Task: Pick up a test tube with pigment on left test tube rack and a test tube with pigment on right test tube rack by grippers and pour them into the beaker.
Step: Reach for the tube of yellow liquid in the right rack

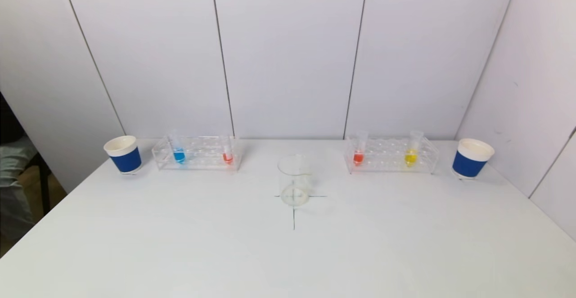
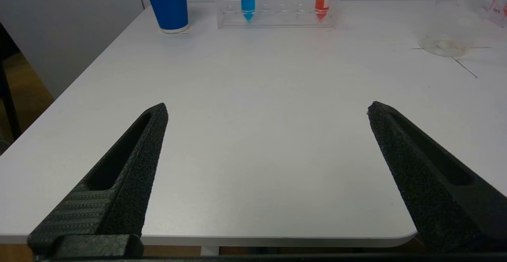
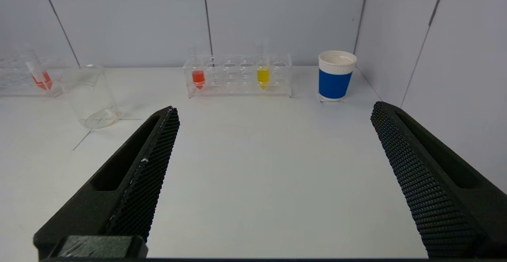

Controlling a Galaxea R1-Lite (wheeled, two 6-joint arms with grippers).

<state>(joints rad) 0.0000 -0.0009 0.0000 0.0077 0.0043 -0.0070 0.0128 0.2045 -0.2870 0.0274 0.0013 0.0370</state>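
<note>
The clear left rack (image 1: 198,154) stands at the back left with a blue-pigment tube (image 1: 178,153) and a red-pigment tube (image 1: 227,155). At the back right, the right rack (image 1: 390,155) carries a red tube (image 1: 358,155) and a yellow tube (image 1: 411,154). A clear beaker (image 1: 294,180) sits upright on a cross mark between them. Neither arm shows in the head view. My left gripper (image 2: 267,109) hangs open over the table's near left edge, far from its rack (image 2: 277,4). My right gripper (image 3: 274,109) is open too, well short of the right rack (image 3: 237,76).
A blue-and-white paper cup (image 1: 123,154) stands left of the left rack, another cup (image 1: 471,158) right of the right rack. White wall panels close the back and right side. The table's left edge (image 1: 54,208) drops to the floor.
</note>
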